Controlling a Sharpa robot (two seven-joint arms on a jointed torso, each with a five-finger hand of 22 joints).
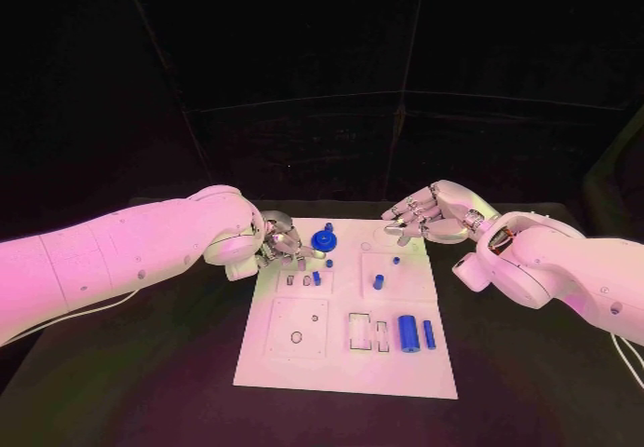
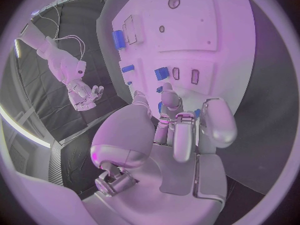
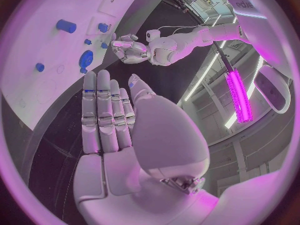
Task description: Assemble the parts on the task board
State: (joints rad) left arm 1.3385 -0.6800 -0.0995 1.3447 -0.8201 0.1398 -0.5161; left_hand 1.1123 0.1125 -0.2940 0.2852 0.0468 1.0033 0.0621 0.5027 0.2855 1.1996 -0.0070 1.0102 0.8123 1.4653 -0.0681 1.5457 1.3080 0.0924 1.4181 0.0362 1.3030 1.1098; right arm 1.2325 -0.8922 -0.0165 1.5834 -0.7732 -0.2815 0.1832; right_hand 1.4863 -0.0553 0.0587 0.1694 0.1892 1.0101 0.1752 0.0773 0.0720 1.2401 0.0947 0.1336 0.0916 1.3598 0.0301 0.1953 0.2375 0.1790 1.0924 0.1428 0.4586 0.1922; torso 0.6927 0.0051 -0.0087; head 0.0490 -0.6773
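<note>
Left robot hand [image 1: 275, 240] is seen at the task board [image 1: 342, 372] far-left edge, fingers curled down over the board; whether anything is pinched cannot be told. A blue round part [image 1: 324, 241] stands just beside its fingertips, with small blue pegs [image 1: 316, 277] close by on the near side. Right robot hand [image 1: 427, 214] is held at the board's far-right corner, fingers extended and together, nothing gripped. A blue cylinder [image 1: 407, 331] and a blue bar [image 1: 430, 334] are laid side by side well apart from both hands, toward the robot, on the right side of the white board.
</note>
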